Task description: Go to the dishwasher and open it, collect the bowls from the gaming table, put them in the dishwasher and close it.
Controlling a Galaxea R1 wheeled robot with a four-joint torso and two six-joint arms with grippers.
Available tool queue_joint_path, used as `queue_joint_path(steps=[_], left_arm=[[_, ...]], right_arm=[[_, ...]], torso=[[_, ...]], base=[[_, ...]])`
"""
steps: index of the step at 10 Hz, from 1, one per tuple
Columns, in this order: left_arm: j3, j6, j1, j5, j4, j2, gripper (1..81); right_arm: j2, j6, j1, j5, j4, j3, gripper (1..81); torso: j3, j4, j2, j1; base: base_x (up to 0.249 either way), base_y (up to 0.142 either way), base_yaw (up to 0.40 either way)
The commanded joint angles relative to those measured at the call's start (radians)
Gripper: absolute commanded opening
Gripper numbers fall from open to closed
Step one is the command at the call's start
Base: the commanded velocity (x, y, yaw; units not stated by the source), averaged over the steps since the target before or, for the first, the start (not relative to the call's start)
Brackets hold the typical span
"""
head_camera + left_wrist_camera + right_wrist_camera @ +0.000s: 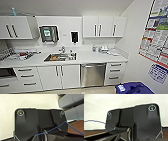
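The dishwasher (93, 74) stands under the white counter, right of centre in the head view. Its brushed steel door is shut, with a long bar handle across the top. The bowls and the gaming table are out of view. In both wrist views I see the robot's dark plate against a pale wall and a strip of brown floor.
White cabinet doors (58, 76) and drawers (114, 70) flank the dishwasher. A sink (60, 57) with items in it sits in the counter. A dish rack (6, 53) is at the left. A blue bin (133, 88) stands at the right by a wall with posters (156, 32). Grey seats (73, 105) show in the left wrist view.
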Motion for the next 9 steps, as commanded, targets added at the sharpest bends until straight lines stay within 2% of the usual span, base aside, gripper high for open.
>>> queue_joint_path(steps=[1, 9], left_arm=[[0.007, 0.005, -0.056, 0.048, 0.009, -0.008, 81.1], [0.007, 0.004, -0.057, 0.044, 0.007, -0.008, 81.1]], right_arm=[[-0.016, -0.003, 0.059, -0.051, 0.010, 0.008, 81.1], [-0.014, -0.003, 0.056, -0.051, 0.009, 0.008, 81.1]], torso=[[0.000, 0.000, 0.000, 0.000], [0.000, 0.000, 0.000, 0.000]], base=[[0.125, 0.000, 0.000], [0.125, 0.000, 0.000]])
